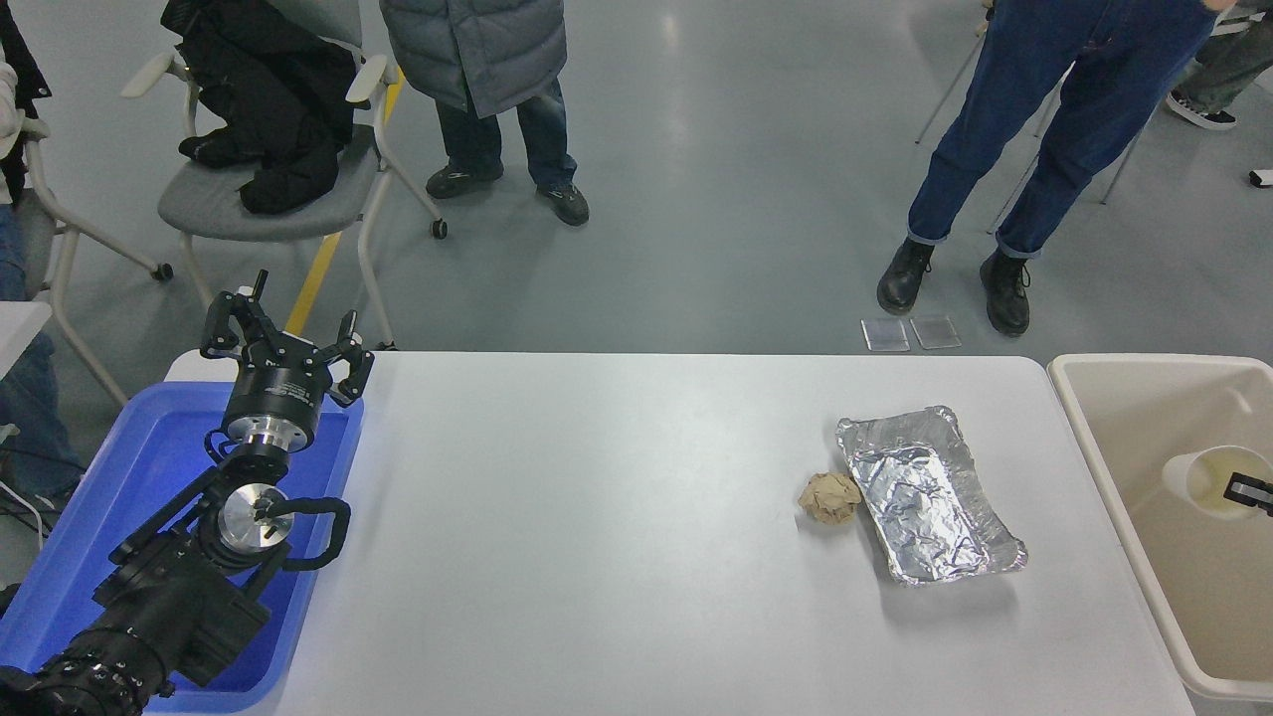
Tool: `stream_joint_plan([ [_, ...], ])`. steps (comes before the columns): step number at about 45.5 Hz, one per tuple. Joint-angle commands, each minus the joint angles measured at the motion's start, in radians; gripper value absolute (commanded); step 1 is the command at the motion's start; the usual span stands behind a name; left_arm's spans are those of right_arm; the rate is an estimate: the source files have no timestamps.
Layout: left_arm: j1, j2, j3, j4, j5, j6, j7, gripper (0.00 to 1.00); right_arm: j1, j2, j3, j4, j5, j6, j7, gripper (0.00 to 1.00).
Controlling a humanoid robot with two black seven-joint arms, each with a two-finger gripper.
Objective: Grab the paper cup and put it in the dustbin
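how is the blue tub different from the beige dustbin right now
The blue tub is bright blue and sits at the table's left end, with the parked left gripper above it. The dustbin is cream, at the right end, and the paper cup is inside its rim, at the right gripper. Both are rectangular open tubs.
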Motion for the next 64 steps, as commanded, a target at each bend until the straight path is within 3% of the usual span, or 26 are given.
stream_joint_plan([
  [1,0.000,0.000,0.000,0.000,0.000,0.000,-0.001,0.99,-0.001,-0.006,0.001,0.001,0.019,0.000,0.001,1.00],
  [64,0.000,0.000,0.000,0.000,0.000,0.000,0.000,0.99,0.013,-0.011,-0.002,0.016,0.019,0.006,0.009,1.00],
])
